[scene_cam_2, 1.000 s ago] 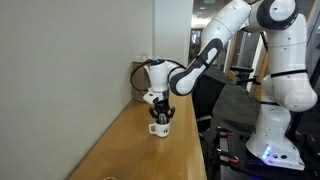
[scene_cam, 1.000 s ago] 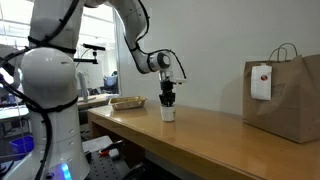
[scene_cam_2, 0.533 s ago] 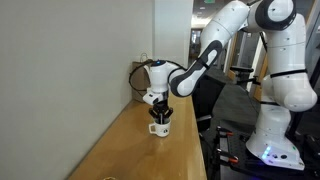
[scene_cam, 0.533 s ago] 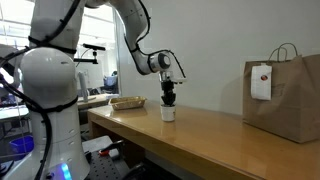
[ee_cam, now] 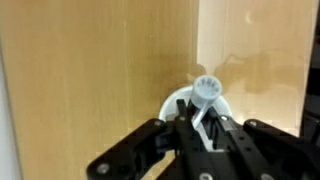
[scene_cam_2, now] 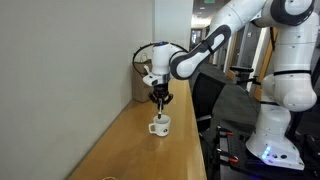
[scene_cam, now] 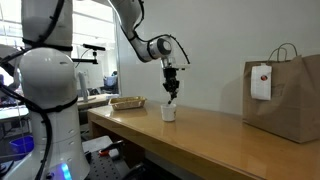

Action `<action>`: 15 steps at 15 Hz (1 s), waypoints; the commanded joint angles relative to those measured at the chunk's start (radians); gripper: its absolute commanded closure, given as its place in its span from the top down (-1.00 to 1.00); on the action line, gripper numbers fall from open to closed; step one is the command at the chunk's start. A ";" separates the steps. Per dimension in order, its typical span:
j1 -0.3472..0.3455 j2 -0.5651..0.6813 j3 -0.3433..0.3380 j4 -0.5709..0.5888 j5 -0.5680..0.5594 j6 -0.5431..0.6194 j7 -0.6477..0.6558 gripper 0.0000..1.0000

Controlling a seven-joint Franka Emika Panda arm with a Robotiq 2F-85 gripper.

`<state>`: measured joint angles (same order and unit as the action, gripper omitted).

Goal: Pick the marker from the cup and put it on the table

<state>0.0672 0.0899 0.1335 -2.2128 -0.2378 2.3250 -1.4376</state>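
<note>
The small white cup (scene_cam: 168, 113) stands on the light-brown wooden table (scene_cam: 220, 142); it shows in both exterior views (scene_cam_2: 160, 126). My gripper (scene_cam: 173, 88) hangs straight above the cup, shut on the pale marker (scene_cam: 175, 99), whose lower end is just above the rim. In the wrist view the marker (ee_cam: 205, 92) sticks out between the black fingers (ee_cam: 200, 125), with the cup's white rim (ee_cam: 176, 103) behind it.
A brown paper bag (scene_cam: 285, 95) stands farther along the table by the wall. A shallow tan tray (scene_cam: 127, 102) lies at the table's end near the robot base. The table's thick front edge (scene_cam: 150, 150) runs beside the cup.
My gripper has risen from the cup's mouth, lifting the marker up out of the cup. The cup has stayed in place.
</note>
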 commanded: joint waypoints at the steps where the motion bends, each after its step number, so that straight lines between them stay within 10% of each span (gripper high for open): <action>1: -0.029 -0.063 -0.035 0.030 0.123 -0.123 0.025 -0.90; 15: -0.157 0.098 -0.156 0.051 0.506 0.190 0.245 -0.90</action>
<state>-0.0714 0.1442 -0.0353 -2.1701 0.2086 2.4349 -1.2713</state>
